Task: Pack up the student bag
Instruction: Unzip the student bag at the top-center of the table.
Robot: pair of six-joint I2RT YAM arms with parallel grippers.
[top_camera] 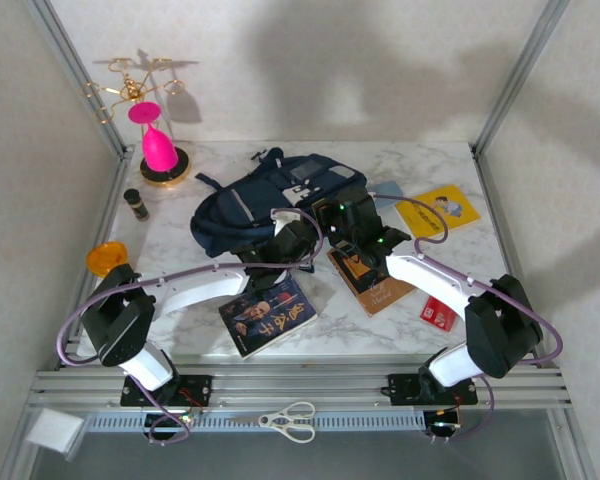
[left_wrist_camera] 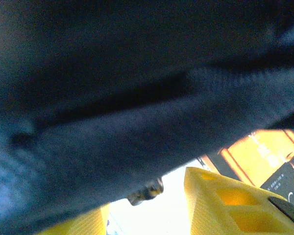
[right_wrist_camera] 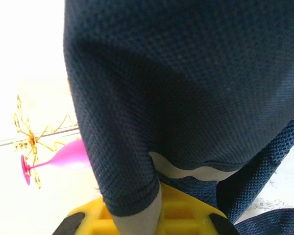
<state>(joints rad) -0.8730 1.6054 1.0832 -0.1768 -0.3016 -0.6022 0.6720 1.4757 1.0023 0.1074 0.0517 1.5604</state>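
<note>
Pinching a fold of the navy backpack [right_wrist_camera: 196, 98], the right gripper [right_wrist_camera: 142, 213] has its yellow fingers closed on the mesh fabric. The left gripper [left_wrist_camera: 147, 215] has its fingers apart, close against the bag's dark cloth. The backpack lies mid-table [top_camera: 170, 250], at twelve o'clock from both arms. A dark-blue book [top_camera: 268, 312] lies at its six o'clock, a yellow book [top_camera: 438, 210] at three o'clock and a pink glass [top_camera: 158, 148] at ten o'clock.

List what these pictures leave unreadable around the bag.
- Top view: student bag opening, hidden behind both arms' wrists.
- Left wrist view: which bag part hangs over the left claw, blurred, too close.
- Right wrist view: right claw tips, covered by bag fabric.
- Top view: brown book title, partly under the right arm, too small.
</note>
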